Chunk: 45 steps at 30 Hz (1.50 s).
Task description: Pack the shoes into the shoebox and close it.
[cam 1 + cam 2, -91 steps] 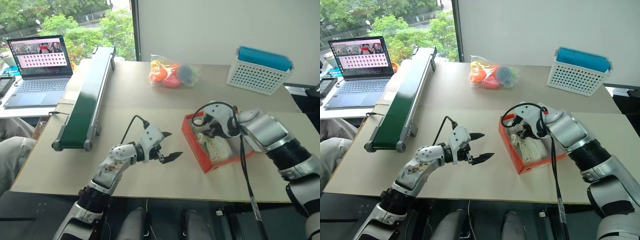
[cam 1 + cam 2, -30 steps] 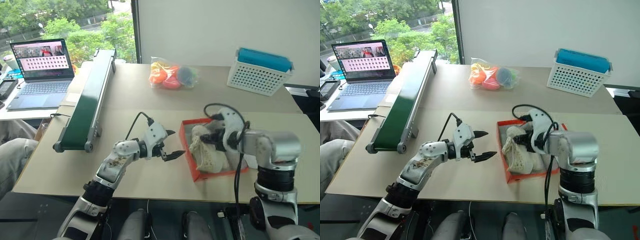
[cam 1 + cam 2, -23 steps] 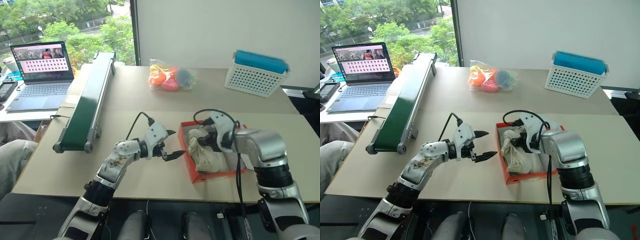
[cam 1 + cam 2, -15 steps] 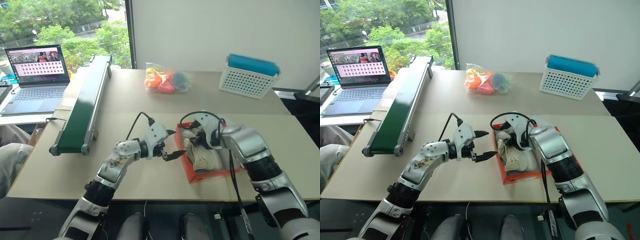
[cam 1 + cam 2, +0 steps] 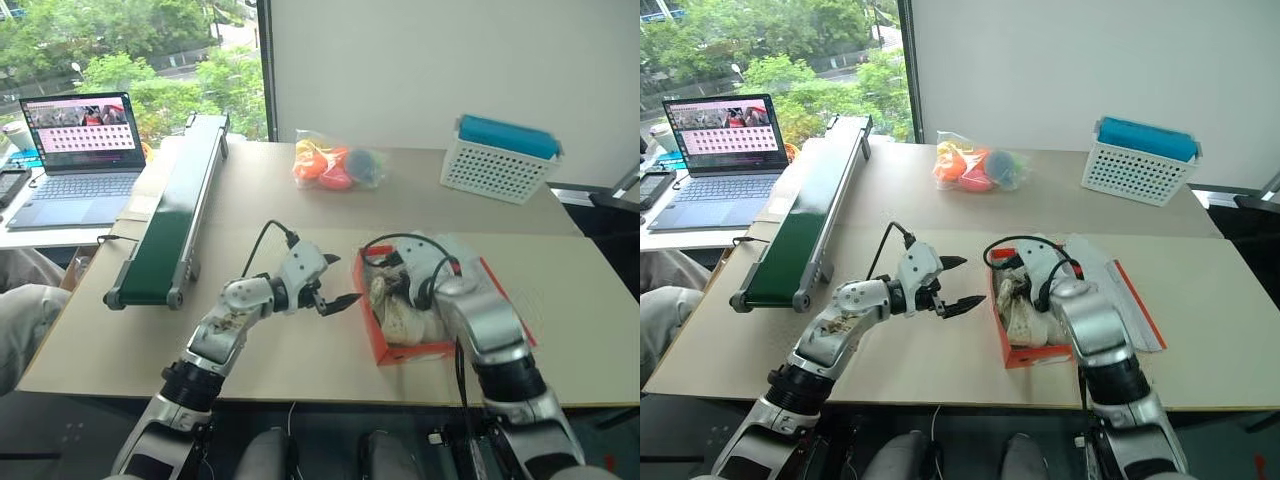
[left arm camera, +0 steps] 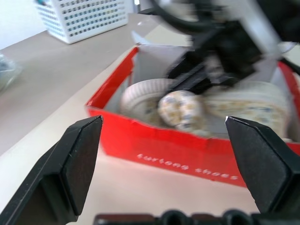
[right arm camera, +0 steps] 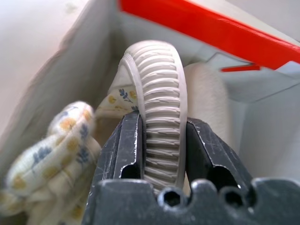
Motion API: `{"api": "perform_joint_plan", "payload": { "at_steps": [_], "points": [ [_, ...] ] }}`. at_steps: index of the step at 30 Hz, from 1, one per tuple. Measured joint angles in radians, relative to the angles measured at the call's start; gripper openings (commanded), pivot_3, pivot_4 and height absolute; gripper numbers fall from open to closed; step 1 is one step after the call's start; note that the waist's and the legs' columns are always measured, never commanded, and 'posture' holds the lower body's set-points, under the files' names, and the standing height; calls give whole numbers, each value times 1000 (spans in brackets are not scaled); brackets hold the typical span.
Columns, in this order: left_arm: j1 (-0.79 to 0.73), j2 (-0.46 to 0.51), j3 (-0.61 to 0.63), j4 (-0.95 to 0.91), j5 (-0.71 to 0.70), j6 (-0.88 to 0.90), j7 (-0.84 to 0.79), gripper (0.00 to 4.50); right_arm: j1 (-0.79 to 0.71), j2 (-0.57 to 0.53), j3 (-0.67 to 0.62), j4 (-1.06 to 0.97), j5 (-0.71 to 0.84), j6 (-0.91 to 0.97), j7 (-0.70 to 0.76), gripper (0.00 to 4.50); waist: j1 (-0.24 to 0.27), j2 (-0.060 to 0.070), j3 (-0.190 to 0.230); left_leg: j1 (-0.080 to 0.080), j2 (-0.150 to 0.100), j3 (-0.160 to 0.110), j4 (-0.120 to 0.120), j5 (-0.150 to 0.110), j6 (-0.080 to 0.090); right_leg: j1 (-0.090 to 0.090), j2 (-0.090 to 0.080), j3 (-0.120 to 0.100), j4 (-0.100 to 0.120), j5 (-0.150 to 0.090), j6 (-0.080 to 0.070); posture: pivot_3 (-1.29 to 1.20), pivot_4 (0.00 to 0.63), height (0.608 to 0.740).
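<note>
Right gripper [image 7: 163, 145] clamps a shoe [image 7: 161, 117] by its ribbed sole, inside the shoebox [image 5: 375, 335].
Left gripper [image 5: 333, 281] stands wide open and empty, just beside the shoebox wall on the table [image 5: 300, 350].

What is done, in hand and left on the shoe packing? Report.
Done: one shoe lies inside the open shoebox. In hand: the right gripper is shut on the second shoe by its ribbed sole, inside the box. The left gripper is open beside it. Left: release the shoe and close the lid.
</note>
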Motion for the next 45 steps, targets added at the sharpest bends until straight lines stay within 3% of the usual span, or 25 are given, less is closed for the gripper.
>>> {"api": "perform_joint_plan", "payload": {
  "at_steps": [5, 8, 15, 33, 45],
  "points": [
    [-7, -6, -1, 10, 0, 0, -1, 4457, 16, 21, 32, -10, -22, -3, -33, 1345, 7, 1, 1, 1, 0, 0, -1, 0, 0, 1, 0, -1, 0, -5, 5, 0, 150, 699],
    [-7, -7, -1, 19, 0, 0, -1, 4500, 17, 29, 28, 52, -32, -59, -39, 2112, 10, 1, 1, 2, 0, 0, 0, 0, 0, 2, 0, -2, -1, -5, 5, 0, 150, 699],
    [-8, -8, -1, 19, 0, 0, -2, 4500, 55, 86, -34, 118, -23, -94, -41, 4460, 8, 1, 1, 2, 1, 0, -1, 0, 0, 2, 1, -1, -2, -5, 6, 0, 150, 699],
    [-12, -13, -1, 20, 1, 0, -1, 4500, 38, 101, -69, 110, -15, -64, -33, 4460, 8, 4, 3, 1, 2, 0, -3, 0, 0, 1, 1, -2, -6, -5, 6, 0, 150, 699],
    [-15, -11, -1, 35, 1, 0, -5, 4500, -26, -41, -75, -6, 25, 124, -8, 4460, 22, 17, 27, -13, -4, -1, -3, 5, 8, -3, -1, -4, -10, 0, 2, 0, 150, 699]
  ]
}}
